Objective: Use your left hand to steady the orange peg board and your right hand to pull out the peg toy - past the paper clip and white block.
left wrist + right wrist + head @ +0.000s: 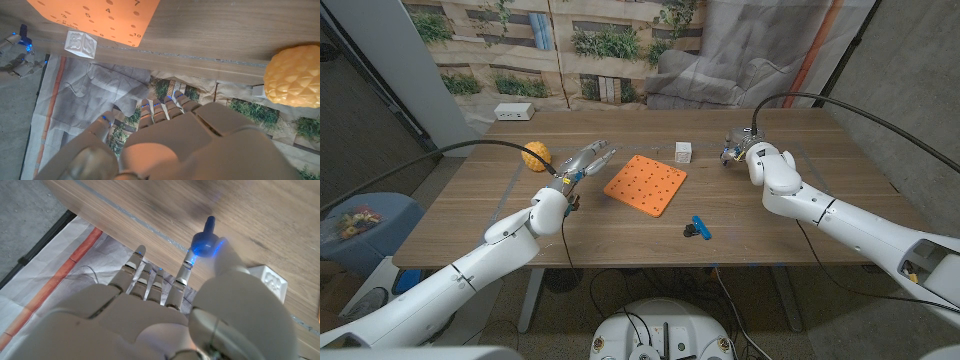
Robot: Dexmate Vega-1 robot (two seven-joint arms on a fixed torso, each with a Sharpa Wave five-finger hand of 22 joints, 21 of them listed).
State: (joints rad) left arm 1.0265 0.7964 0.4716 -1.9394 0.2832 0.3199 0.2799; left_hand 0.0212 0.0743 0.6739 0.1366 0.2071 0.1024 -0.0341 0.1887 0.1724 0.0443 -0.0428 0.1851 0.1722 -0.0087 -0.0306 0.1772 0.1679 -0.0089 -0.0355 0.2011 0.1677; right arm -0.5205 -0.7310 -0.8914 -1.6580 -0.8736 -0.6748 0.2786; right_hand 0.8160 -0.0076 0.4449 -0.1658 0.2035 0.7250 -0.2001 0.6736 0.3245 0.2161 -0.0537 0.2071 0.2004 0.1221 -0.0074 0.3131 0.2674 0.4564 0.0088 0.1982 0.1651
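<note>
open lanes and blockers around the orange peg board

the orange peg board [645, 184] lies mid-table, with bare wood all along its near side except where the paper clip [697, 229] sits off its near right corner; the white block [683, 152] stands just beyond its far right corner, leaving a narrow strip of table between them. the left hand [582, 163] hovers with fingers spread at the board's left edge, taking up that approach, and a yellow pineapple-like toy [537, 156] sits just left of it. the right hand [741, 146], pinching a blue peg toy [205, 241], stands right of the block, with bare table between it and the board.
</note>
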